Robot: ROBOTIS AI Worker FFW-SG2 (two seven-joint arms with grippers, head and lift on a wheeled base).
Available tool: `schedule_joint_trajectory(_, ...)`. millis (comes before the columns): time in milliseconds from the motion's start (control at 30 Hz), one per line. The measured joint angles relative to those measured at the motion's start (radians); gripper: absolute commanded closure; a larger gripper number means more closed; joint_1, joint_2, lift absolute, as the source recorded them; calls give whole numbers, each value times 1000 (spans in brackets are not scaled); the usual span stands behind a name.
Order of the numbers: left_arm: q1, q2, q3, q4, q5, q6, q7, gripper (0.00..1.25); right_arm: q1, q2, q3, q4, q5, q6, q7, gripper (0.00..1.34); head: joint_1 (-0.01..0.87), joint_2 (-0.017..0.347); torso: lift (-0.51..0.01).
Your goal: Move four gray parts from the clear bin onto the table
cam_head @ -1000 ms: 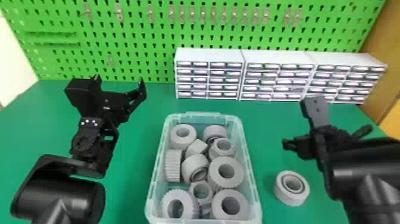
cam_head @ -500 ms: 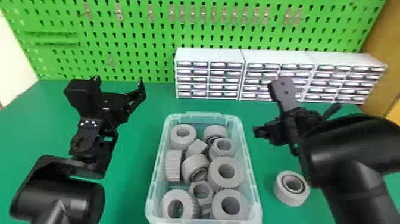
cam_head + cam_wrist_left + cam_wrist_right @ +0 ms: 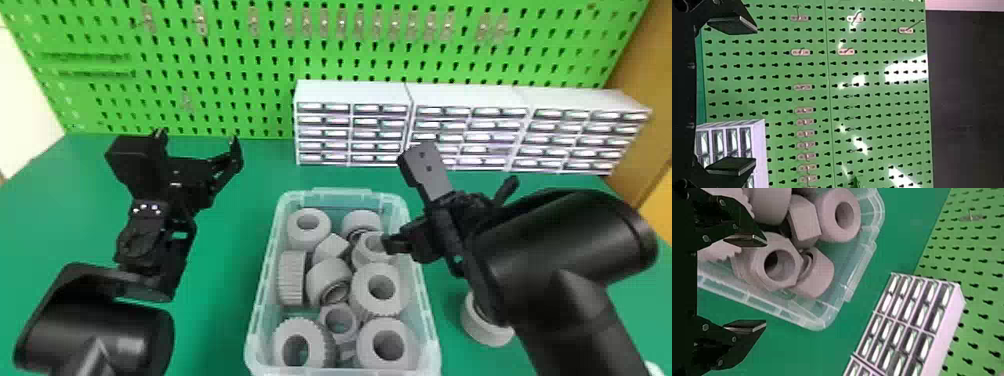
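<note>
The clear bin [image 3: 268,280] holds several gray parts, among them a ring [image 3: 309,225] at its far left and a hex part [image 3: 371,249] near the right wall. At the bin's right edge is my right gripper [image 3: 392,207], open; in the right wrist view the same gripper [image 3: 766,284] has empty space between its fingers, with the hex part [image 3: 778,266] beyond. One gray ring [image 3: 485,325] lies on the table right of the bin, partly behind the right arm. My left gripper [image 3: 197,140] is parked open left of the bin, and the left wrist view shows this gripper [image 3: 756,96] empty.
White drawer cabinets [image 3: 470,95] stand behind the bin, against the green pegboard [image 3: 250,65]. The green table [image 3: 235,225] extends between the left arm and the bin.
My right arm has moved left, from over the table on the right to the bin's right edge. The left arm and the gray parts have stayed in place.
</note>
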Motion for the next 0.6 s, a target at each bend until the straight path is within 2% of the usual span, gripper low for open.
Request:
schedule_joint_trajectory(233,4,0,4,-1,-2,4,-3,108,7,-9,-4,-34,-37,73,0,522,678,34,-50)
schedule_joint_trajectory(400,4,0,5,-1,-4,8,-8,108,7,-27,-15,-58,-96,142,0,522,678,34,-50)
schedule_joint_trajectory(600,4,0,5,-2,-6,11,-9,108,19,-49,-24,-98,-124,154,0,522,678,34,-50)
